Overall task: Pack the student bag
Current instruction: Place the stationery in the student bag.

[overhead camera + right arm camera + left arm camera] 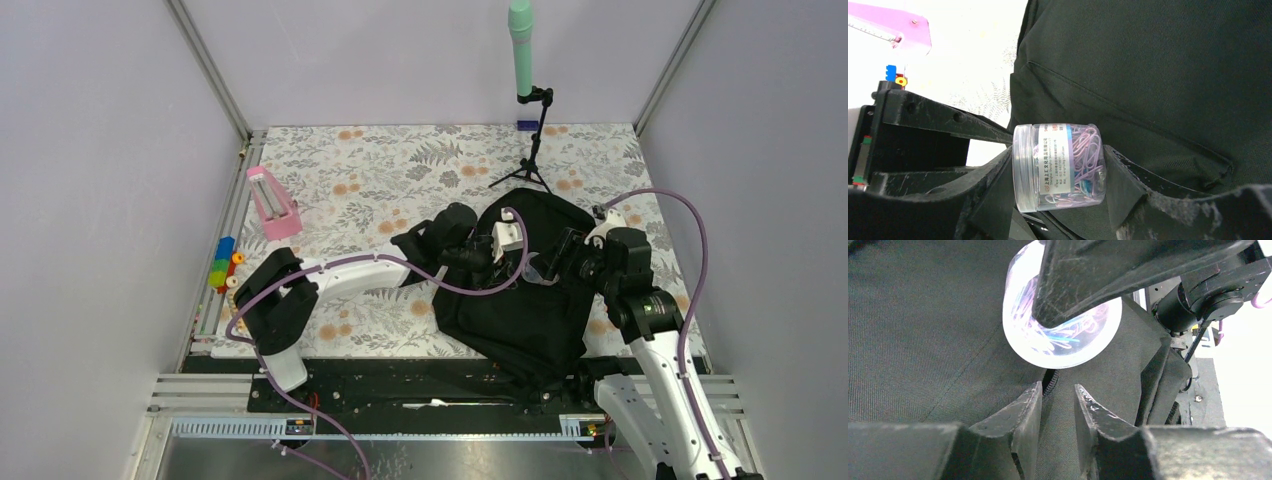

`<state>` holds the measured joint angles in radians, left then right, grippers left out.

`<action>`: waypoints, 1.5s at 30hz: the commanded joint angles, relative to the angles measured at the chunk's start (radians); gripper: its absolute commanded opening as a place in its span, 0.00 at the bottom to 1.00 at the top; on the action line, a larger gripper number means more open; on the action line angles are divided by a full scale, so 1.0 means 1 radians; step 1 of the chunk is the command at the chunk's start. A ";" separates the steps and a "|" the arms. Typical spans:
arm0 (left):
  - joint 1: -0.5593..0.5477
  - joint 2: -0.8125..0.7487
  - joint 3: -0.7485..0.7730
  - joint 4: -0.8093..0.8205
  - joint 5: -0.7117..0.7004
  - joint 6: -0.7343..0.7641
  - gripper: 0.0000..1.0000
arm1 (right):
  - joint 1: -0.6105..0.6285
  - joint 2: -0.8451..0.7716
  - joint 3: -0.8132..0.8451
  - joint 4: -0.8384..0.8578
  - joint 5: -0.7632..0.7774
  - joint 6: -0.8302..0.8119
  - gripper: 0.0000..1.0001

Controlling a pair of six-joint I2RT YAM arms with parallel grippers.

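We see plain, pale lilac walls [100, 200] closing the space on three sides, with slanting aluminium posts [208, 68] in the back corners. A floral cloth [380, 170] spreads across the middle, bordered nearest us by a black plate [400, 378] and metal rails [400, 425]. The light is soft and even.

The white-and-black left arm [345, 272] stretches low to the right, its left gripper [1057, 390] parted by a narrow gap. Facing it, the bent right arm [650, 330] has its right gripper [1059, 150] clamped across a clear plastic jar of paper clips [1068, 172].
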<state>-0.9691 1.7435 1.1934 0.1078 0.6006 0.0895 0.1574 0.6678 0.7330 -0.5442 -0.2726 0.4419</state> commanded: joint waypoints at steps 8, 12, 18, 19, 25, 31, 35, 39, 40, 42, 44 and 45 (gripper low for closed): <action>-0.022 0.012 0.017 0.026 -0.067 0.081 0.48 | 0.013 0.015 -0.020 0.048 -0.026 0.028 0.49; -0.023 0.045 0.042 0.025 -0.111 0.109 0.53 | 0.014 0.012 -0.025 0.049 -0.031 0.029 0.49; -0.031 0.033 -0.005 0.088 -0.172 0.108 0.28 | 0.016 -0.003 -0.030 0.048 -0.025 0.030 0.49; -0.036 0.012 -0.034 0.117 -0.193 0.105 0.25 | 0.016 -0.003 -0.029 0.045 -0.019 0.029 0.48; -0.090 -0.115 -0.223 0.284 -0.284 0.085 0.12 | 0.017 0.009 -0.030 0.053 -0.023 0.031 0.48; -0.113 -0.147 -0.303 0.314 -0.318 0.069 0.12 | 0.022 0.010 -0.025 0.055 -0.040 0.029 0.48; -0.127 -0.135 -0.312 0.309 -0.338 0.073 0.13 | 0.038 0.010 -0.024 0.066 -0.054 0.036 0.48; -0.164 -0.143 -0.342 0.344 -0.405 0.092 0.11 | 0.067 0.022 -0.031 0.084 -0.053 0.044 0.48; -0.177 -0.151 -0.358 0.363 -0.440 0.099 0.08 | 0.075 0.030 -0.034 0.096 -0.051 0.043 0.48; -0.196 -0.167 -0.388 0.405 -0.482 0.113 0.02 | 0.091 0.054 -0.047 0.113 -0.037 0.034 0.48; -0.202 -0.180 -0.401 0.417 -0.494 0.113 0.00 | 0.102 0.095 -0.054 0.116 -0.039 0.013 0.48; -0.203 -0.186 -0.401 0.415 -0.502 0.113 0.00 | 0.102 0.118 -0.050 0.107 -0.053 0.003 0.48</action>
<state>-1.1427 1.6150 0.8246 0.4755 0.1482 0.1970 0.2413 0.7265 0.6868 -0.4808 -0.3008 0.4683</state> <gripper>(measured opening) 0.017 0.644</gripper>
